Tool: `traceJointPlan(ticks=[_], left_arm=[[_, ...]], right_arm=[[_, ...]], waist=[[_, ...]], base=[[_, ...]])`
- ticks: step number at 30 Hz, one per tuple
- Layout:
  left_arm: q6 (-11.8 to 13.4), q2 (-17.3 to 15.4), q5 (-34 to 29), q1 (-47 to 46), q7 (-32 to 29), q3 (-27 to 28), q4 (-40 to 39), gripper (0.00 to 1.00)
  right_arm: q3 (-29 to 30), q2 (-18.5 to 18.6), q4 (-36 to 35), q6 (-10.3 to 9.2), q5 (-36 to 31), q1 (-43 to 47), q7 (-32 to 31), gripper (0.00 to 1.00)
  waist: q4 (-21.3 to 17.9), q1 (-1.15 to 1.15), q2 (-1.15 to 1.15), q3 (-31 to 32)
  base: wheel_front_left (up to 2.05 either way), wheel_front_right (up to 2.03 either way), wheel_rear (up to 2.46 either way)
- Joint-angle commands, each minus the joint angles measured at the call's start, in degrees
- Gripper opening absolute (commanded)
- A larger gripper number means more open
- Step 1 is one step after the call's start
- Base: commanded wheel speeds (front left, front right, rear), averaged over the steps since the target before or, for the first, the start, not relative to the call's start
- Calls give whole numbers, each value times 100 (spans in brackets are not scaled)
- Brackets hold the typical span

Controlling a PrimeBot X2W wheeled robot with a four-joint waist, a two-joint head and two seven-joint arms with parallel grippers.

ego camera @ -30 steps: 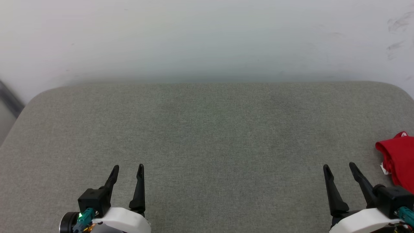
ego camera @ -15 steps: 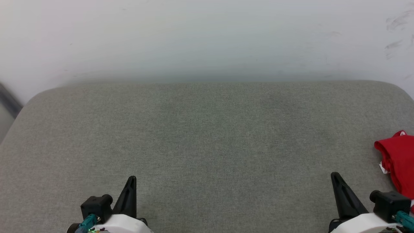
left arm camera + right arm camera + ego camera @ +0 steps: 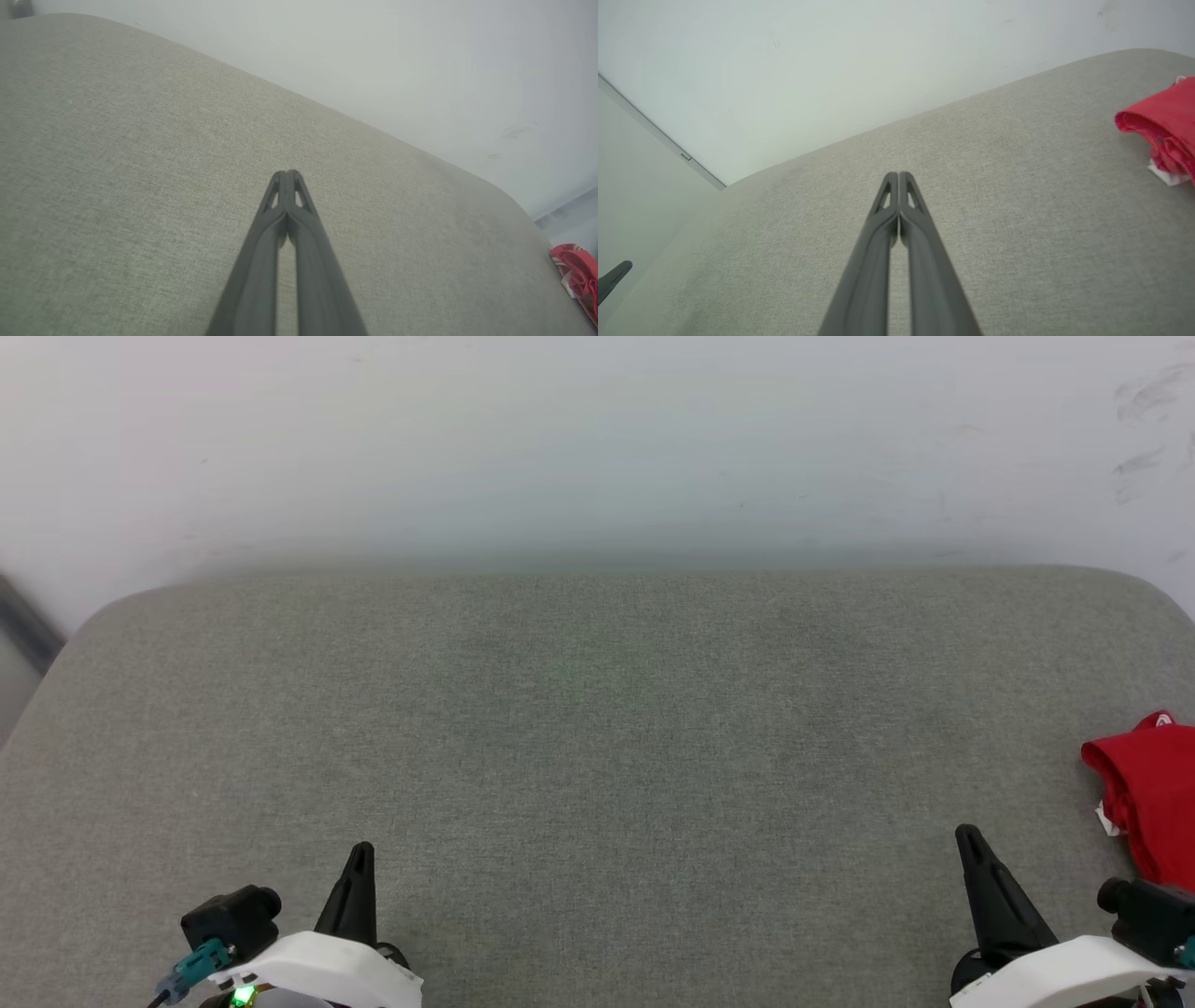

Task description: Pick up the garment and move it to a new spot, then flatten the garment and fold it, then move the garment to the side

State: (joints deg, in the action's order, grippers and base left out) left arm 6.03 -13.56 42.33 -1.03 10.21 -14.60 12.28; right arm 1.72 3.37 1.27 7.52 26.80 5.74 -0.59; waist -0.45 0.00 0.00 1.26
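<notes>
left claw [image 3: 286, 172], right claw [image 3: 899, 173] closed; garment [image 3: 1144, 793] (right edge)

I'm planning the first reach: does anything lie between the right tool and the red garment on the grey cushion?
Nothing visible does. The crumpled red fabric garment lies on the right side of the grey woven cushion, just ahead and to the right of the shut right tool; bare cushion fabric is all that separates them.
</notes>
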Motion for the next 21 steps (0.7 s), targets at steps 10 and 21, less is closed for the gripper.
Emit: traceJointPlan(ticks=[10,21], left_arm=[[-268,164,949,-248,-283,409,-20,0],[-453,304,1636,-298,-508,685,4,0]], right_arm=[[29,78,170,-1,1290,-347,-56,0],[57,95,349,-1,2204,-485,-107,0]], waist=[[5,0,0,-16],[10,0,0,-31]], base=[[0,0,0],[0,0,0]])
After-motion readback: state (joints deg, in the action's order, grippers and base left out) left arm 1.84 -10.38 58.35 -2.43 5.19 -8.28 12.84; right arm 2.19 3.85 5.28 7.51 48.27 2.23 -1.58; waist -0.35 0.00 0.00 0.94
